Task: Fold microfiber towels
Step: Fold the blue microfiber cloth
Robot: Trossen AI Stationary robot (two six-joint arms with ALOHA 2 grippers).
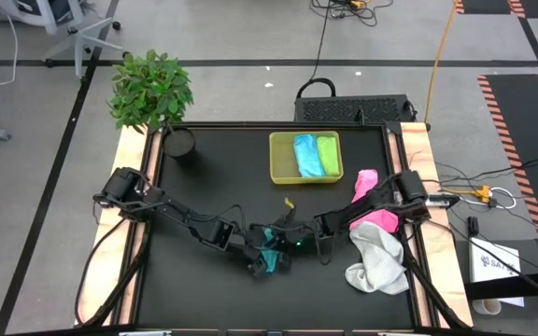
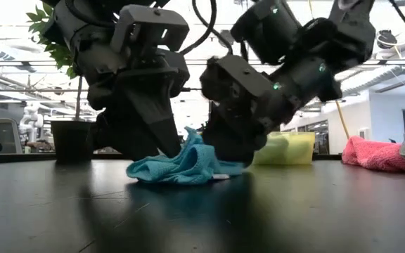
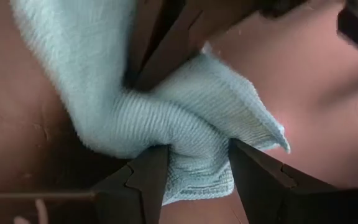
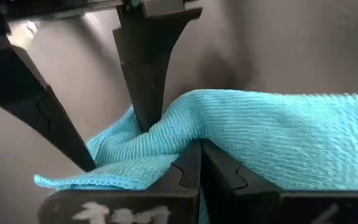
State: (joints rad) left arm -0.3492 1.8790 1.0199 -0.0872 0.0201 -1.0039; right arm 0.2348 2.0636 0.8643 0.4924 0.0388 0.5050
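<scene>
Scene: Both arms met low over the dark table near its middle, working a teal towel bunched between them.
Left gripper: Fingers spread, straddling a raised ridge of the cloth without pinching it.
Right gripper: Fingers closed tight on a fold of the teal towel.
Finished work: Blue towel and green towel lay folded side by side in the yellow tray at twelve o'clock.
Waiting: Pink towel and white towel sat heaped at three o'clock.
Doing it well: The left fingers would likely need to close on one edge, not the bunched middle, so the pair could pull the cloth flat before folding.
</scene>
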